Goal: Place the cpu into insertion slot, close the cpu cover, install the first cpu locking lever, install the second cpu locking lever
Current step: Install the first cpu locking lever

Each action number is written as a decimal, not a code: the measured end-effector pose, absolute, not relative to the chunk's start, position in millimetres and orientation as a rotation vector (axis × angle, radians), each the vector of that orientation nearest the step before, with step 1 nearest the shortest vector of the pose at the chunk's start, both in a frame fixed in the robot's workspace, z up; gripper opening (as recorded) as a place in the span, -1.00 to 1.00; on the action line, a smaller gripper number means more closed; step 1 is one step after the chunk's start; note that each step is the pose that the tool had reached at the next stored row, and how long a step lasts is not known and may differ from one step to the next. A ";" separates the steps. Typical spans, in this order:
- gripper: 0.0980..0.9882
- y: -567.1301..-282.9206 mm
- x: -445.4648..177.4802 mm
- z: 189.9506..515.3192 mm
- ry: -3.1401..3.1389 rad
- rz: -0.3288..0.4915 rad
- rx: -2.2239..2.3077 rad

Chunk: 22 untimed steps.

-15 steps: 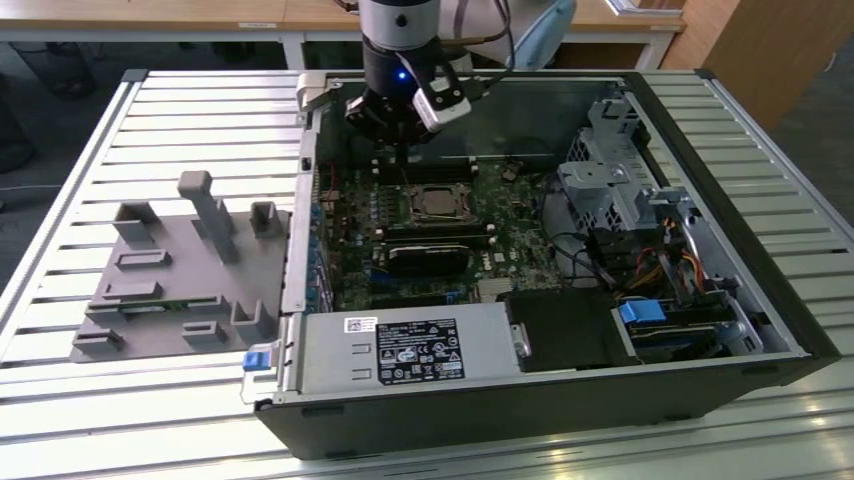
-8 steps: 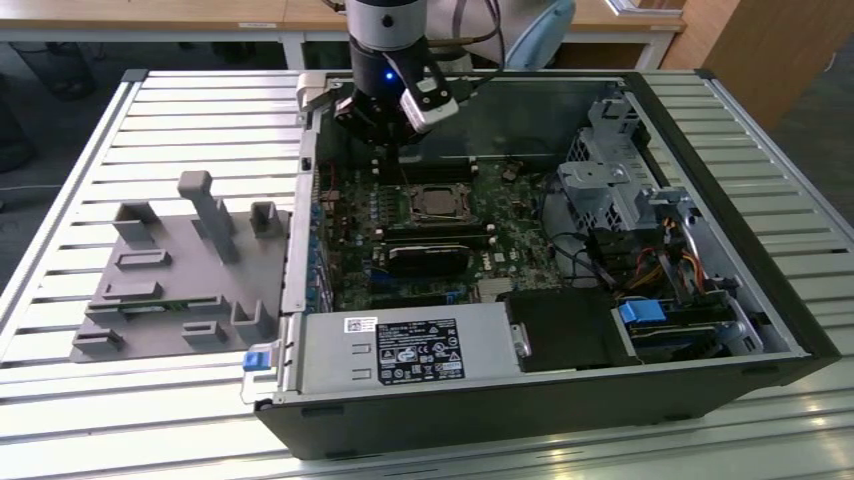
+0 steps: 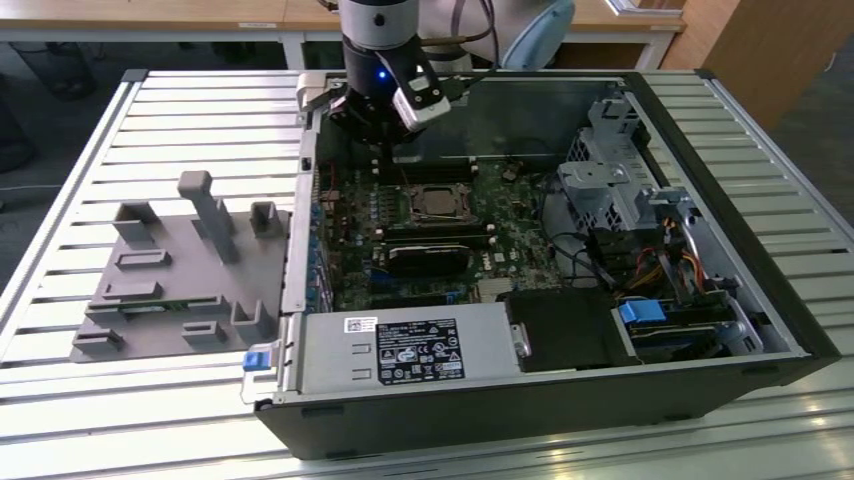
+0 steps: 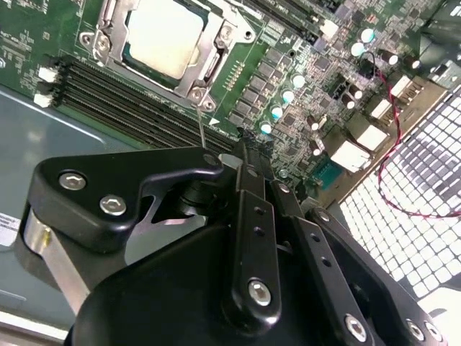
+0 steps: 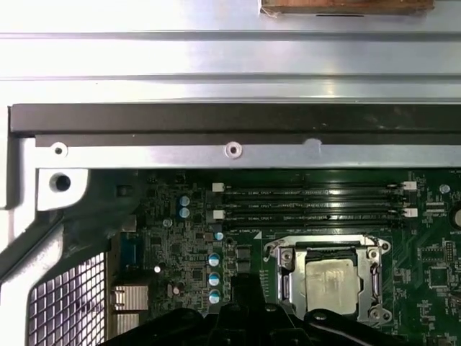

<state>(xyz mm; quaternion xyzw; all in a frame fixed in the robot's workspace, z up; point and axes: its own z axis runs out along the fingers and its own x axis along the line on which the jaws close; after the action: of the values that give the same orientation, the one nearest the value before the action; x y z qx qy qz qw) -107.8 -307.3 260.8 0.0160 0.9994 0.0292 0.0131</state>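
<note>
The end effector (image 3: pixel 386 140) hangs inside the open computer case (image 3: pixel 727 140), in the upper middle of the exterior view, just above the green motherboard (image 3: pixel 514 235). It is shut.

The cpu (image 5: pixel 331 285) sits in the insertion slot (image 5: pixel 375 252) at the centre of the board, its dull silver top showing through the window of the cpu cover (image 5: pixel 287 285), which lies flat around it.

In the second wrist view a thin metal rod (image 4: pixel 201 122) runs from a corner of the socket to the end effector's tip; contact cannot be judged. Black memory slots (image 5: pixel 310 205) run alongside the socket.

The case rests on a slatted metal bench (image 3: pixel 134 420), with a grey plastic fixture (image 3: pixel 160 280) towards the exterior view's left.
</note>
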 end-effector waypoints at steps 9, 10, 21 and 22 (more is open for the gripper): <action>-0.98 -298.6 -108.4 258.7 3.114 0.091 0.050; -0.98 -297.6 -108.4 258.6 3.114 0.091 0.050; -0.98 -290.0 -105.5 256.7 3.114 0.091 0.050; -0.98 -289.6 -104.6 256.6 3.114 0.091 0.050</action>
<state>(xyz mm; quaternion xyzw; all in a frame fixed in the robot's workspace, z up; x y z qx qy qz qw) -104.6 -289.6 256.6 0.0160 0.9994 0.0292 0.0131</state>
